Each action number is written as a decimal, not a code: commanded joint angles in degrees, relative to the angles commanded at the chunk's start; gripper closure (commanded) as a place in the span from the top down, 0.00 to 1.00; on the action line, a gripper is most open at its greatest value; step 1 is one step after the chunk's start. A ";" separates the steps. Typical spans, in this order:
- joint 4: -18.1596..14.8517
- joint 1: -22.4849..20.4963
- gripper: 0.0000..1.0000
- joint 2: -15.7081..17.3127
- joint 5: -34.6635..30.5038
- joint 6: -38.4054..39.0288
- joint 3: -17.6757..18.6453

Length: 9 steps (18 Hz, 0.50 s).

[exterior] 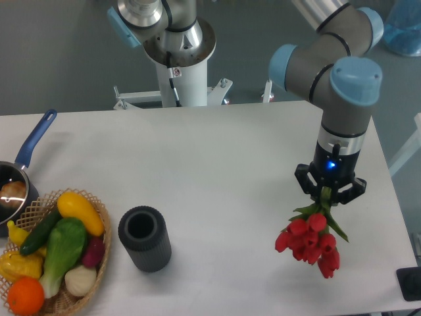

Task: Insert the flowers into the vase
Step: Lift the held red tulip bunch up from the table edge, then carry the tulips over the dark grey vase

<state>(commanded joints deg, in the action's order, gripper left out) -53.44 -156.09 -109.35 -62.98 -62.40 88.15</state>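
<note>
A bunch of red tulip flowers (309,241) with green stems hangs buds-down over the right side of the table. My gripper (326,192) is shut on the stems just above the buds. The vase (144,237), a short dark grey ribbed cylinder with its round mouth facing up, stands at the lower left of the table, far to the left of the flowers and apart from them.
A wicker basket (99,253) of toy vegetables sits just left of the vase. A blue-handled saucepan (26,155) lies at the far left edge. A second robot's white base (179,59) stands behind the table. A dark object (409,284) sits at the lower right corner.
</note>
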 joint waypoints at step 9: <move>3.69 0.43 0.00 2.73 36.86 8.09 2.03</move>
<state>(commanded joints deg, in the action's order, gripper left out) -49.75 -155.66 -106.62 -26.12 -54.32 90.18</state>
